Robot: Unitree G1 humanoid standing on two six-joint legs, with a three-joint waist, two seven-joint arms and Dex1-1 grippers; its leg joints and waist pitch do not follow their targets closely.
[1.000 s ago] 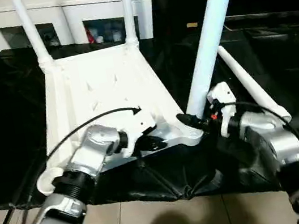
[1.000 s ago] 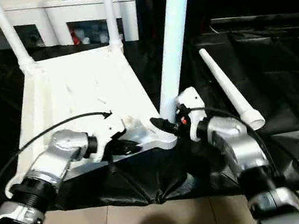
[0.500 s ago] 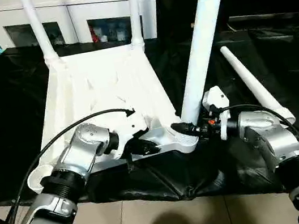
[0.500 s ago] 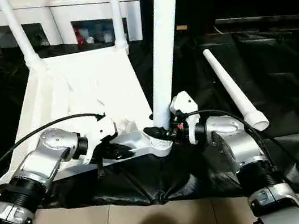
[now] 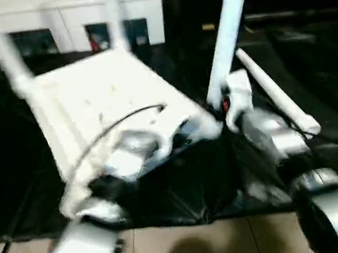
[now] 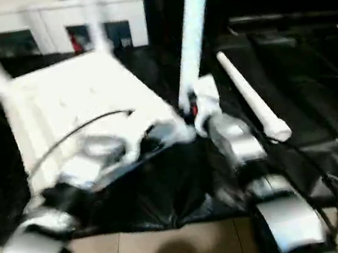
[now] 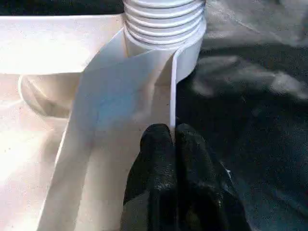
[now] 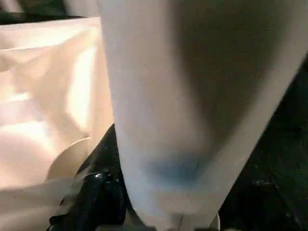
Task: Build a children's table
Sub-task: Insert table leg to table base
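The children's table top (image 5: 98, 93) lies upside down on the black-covered bench, with two legs (image 5: 13, 68) standing in its far sockets. A third leg (image 5: 229, 19) stands upright in the near right corner socket (image 7: 163, 24), its threads showing. My left gripper (image 5: 187, 138) is shut on the top's thin near rim (image 7: 172, 96) just beside that socket. My right gripper (image 5: 221, 106) is closed around the base of the upright leg (image 8: 192, 96), with one black finger (image 8: 103, 187) against its side. A fourth leg (image 5: 274, 92) lies loose on the cloth to the right.
A white glass-doored cabinet (image 5: 60, 21) stands behind the bench. Black cloth (image 5: 313, 57) covers the bench and hangs over its front edge. Tiled floor (image 5: 196, 252) lies below the edge.
The arms and the top have blurred, so they are moving. The top looks turned, its near right corner and upright leg farther from the front edge. Both grips are unchanged.
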